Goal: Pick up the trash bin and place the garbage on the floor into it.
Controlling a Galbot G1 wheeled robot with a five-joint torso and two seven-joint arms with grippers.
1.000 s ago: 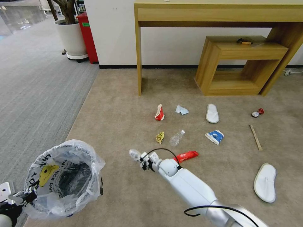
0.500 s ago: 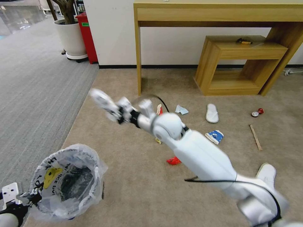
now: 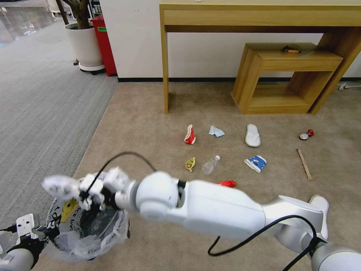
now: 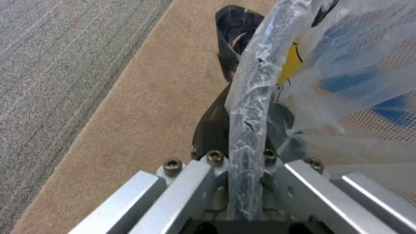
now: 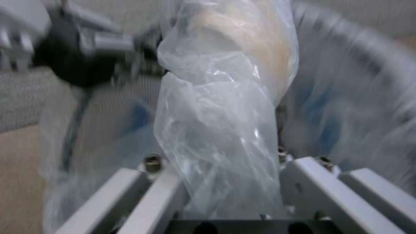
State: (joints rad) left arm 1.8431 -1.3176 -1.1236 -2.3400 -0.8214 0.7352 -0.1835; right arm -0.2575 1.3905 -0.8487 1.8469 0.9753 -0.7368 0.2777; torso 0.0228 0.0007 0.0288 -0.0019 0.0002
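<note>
The black trash bin (image 3: 113, 226) with its printed bag hangs at lower left, and my left gripper (image 3: 44, 234) is shut on its bag-wrapped rim (image 4: 249, 107). My right arm reaches across to it. The right gripper (image 3: 77, 189) is opening around a crumpled translucent white piece (image 5: 221, 123) just above the bin's mouth. Garbage lies on the beige floor (image 3: 150, 124): red cup (image 3: 190, 135), tissue (image 3: 216, 131), slipper (image 3: 253, 135), can (image 3: 306, 134), stick (image 3: 305, 164), blue cup (image 3: 256, 163), bottle (image 3: 210, 165), yellow wrapper (image 3: 190, 164), red packet (image 3: 228, 183). Another slipper (image 3: 319, 203) is partly hidden by my arm.
A wooden desk (image 3: 259, 17) and a low wooden shelf unit (image 3: 289, 75) stand against the back wall. A white plant pot (image 3: 84, 45) and a red cabinet (image 3: 103, 41) are at the far left. Grey ribbed carpet (image 3: 37, 113) borders the beige floor.
My right arm has swung left from over the litter and up to the bin's mouth, now starting to release the white piece. The bin has sunk slightly lower in view.
</note>
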